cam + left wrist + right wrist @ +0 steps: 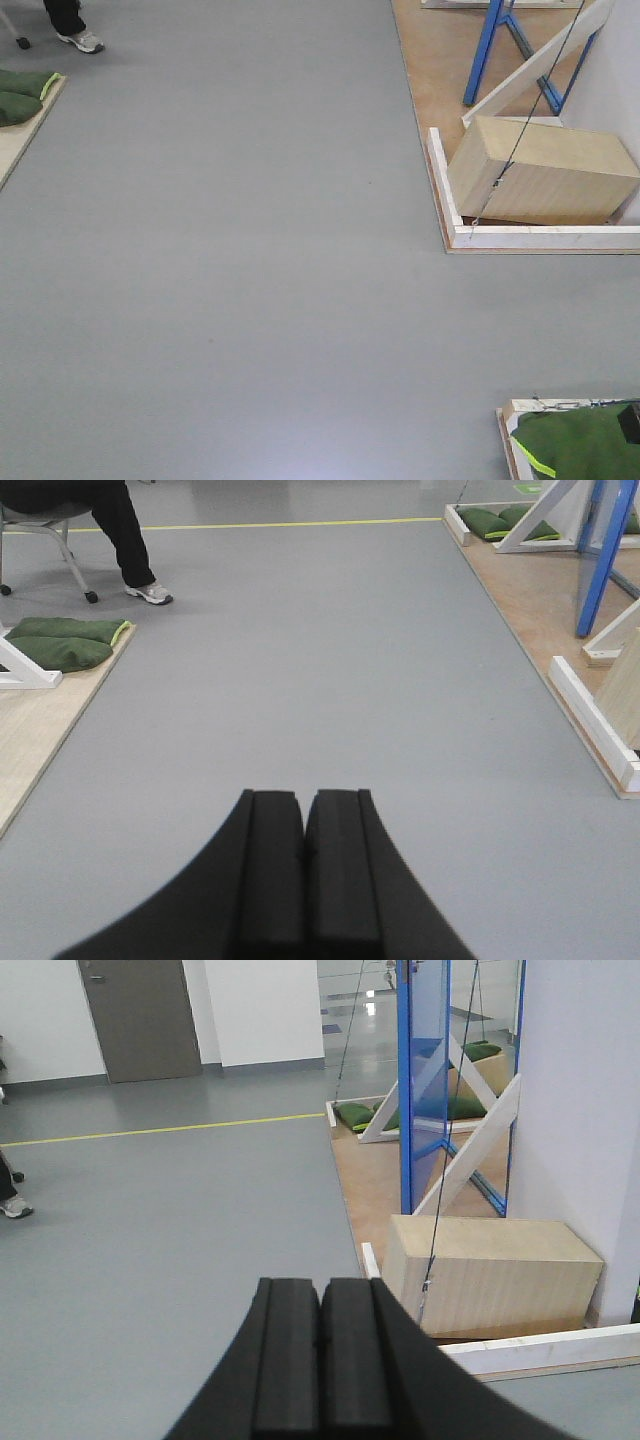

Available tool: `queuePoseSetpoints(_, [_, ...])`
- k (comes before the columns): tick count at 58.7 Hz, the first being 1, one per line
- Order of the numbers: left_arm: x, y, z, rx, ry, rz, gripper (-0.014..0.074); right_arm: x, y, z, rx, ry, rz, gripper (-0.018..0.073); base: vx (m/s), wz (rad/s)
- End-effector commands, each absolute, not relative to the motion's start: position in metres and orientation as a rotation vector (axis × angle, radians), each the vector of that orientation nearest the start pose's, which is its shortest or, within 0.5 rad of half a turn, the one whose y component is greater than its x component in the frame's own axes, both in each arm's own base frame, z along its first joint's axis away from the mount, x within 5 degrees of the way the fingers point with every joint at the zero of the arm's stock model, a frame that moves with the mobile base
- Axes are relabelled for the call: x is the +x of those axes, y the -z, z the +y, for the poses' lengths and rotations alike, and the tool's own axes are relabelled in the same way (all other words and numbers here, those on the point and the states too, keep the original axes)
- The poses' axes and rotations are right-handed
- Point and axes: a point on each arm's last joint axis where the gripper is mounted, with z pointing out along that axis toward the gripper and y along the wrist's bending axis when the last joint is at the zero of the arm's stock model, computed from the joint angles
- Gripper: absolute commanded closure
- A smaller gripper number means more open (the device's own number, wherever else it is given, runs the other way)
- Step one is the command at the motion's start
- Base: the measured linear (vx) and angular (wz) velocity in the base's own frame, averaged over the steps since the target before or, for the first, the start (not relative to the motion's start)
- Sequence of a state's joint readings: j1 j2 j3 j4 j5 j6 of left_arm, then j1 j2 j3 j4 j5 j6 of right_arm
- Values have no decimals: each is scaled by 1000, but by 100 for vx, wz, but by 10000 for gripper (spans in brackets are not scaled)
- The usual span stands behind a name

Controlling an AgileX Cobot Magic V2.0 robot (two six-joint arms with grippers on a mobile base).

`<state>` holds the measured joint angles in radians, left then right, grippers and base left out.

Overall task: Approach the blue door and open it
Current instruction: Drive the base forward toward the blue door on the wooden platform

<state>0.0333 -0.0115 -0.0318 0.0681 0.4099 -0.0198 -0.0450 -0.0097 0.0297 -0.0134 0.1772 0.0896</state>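
Grey floor (220,250) was judged yet to be crossed toward the blue door (425,1070); left gripper (303,860) and right gripper (321,1360) were closed, empty

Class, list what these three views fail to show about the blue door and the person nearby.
- blue door: right wrist view, top cut by the upper edge; handle and lock cannot be made out.
- blue bars: front view, everything above them lies beyond the top edge.
- person: left wrist view, only legs show; the upper edge cuts the rest.
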Motion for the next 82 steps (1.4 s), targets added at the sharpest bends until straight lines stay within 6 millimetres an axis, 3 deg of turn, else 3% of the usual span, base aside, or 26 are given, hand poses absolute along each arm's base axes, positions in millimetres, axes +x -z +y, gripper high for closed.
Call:
queuePoseSetpoints(1, [50, -206, 3, -12, -67, 1720, 524, 56, -195, -3, 88, -15, 1583, 551, 0, 0])
queuePoseSetpoints(53, [49, -206, 3, -12, -67, 1716, 524, 56, -196, -2, 85, -18, 1579, 551, 0, 0])
queuePoseSetpoints(66, [53, -186, 3, -9, -64, 1742, 524, 56, -196, -3, 86, -17, 1578, 551, 2, -2])
queuePoseSetpoints(82, [53, -188, 3, -8, -65, 1732, 524, 56, -196, -3, 87, -16, 1577, 551, 6, -1])
